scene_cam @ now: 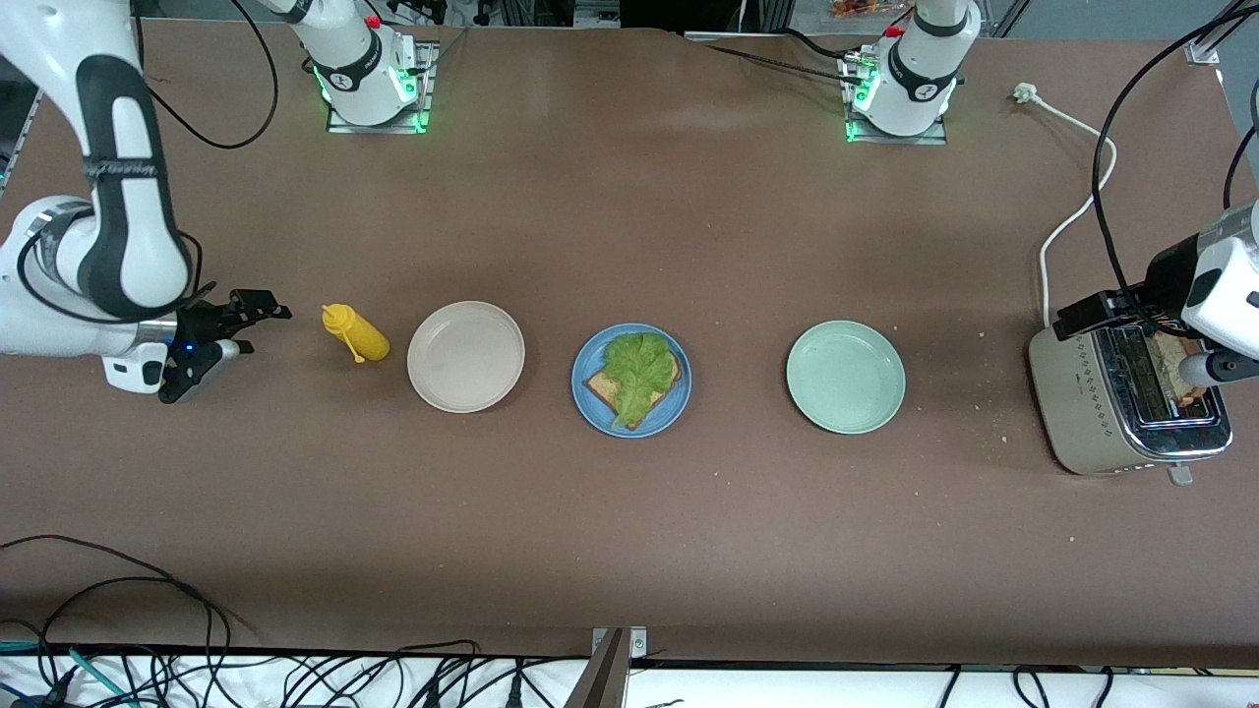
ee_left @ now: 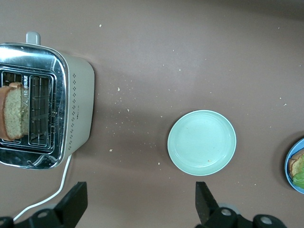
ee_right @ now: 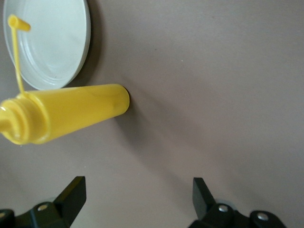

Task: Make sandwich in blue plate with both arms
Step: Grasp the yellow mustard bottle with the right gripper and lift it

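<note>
Sandwich (scene_cam: 634, 378) unfinished, three plates, one toaster (scene_cam: 1127, 400)

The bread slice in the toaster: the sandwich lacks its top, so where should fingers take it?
Grip the bread slice by its exposed top edge, coming straight down over the toaster. It stands upright in a slot, so only that edge shows, and the broad faces suit a pinch.

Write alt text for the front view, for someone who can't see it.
A blue plate at mid-table holds one bread slice topped with lettuce, between a beige plate and a mint-green plate. The open right gripper is beside a yellow squeeze bottle; the open left gripper hovers over a toaster.
</note>
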`<act>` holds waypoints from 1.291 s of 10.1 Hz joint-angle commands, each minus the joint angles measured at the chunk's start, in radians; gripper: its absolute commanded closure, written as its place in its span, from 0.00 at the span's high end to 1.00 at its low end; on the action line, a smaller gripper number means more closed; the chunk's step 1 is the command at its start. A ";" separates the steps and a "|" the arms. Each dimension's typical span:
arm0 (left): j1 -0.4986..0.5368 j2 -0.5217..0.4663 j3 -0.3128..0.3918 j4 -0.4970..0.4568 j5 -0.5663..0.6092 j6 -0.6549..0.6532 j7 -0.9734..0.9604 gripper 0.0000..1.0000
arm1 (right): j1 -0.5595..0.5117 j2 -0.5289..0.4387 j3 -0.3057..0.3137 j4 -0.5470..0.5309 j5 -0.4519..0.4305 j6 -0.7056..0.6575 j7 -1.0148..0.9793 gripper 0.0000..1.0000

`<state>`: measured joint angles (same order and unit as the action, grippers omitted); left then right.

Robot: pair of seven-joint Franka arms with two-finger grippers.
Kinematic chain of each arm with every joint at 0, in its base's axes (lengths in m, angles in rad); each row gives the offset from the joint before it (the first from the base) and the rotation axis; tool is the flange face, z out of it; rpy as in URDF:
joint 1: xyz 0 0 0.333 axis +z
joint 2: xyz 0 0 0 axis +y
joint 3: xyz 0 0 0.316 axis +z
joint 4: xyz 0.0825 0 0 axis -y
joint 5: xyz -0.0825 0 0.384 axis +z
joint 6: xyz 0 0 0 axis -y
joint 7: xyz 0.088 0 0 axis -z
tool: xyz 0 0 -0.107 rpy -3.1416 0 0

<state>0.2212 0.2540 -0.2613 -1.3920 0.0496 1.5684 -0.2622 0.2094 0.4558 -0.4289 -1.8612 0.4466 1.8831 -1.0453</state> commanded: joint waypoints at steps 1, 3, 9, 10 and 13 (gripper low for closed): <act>-0.003 -0.002 0.002 0.014 -0.016 -0.018 0.018 1.00 | -0.086 0.096 0.010 0.014 0.211 -0.066 -0.362 0.99; -0.002 -0.002 -0.007 0.014 -0.014 -0.018 0.018 1.00 | -0.168 0.165 0.015 0.033 0.396 -0.312 -0.630 0.99; -0.002 -0.002 -0.009 0.014 -0.014 -0.018 0.017 1.00 | -0.177 0.313 0.060 0.151 0.549 -0.395 -1.049 0.99; -0.002 -0.002 -0.009 0.014 -0.014 -0.019 0.017 1.00 | -0.174 0.313 0.064 0.152 0.560 -0.398 -1.083 1.00; -0.002 -0.002 -0.007 0.014 -0.016 -0.018 0.017 1.00 | -0.174 0.316 0.064 0.155 0.574 -0.459 -1.169 1.00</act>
<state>0.2201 0.2540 -0.2720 -1.3918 0.0495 1.5680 -0.2622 0.0447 0.7603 -0.3645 -1.7235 0.9967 1.4831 -2.1446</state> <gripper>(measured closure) 0.000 0.000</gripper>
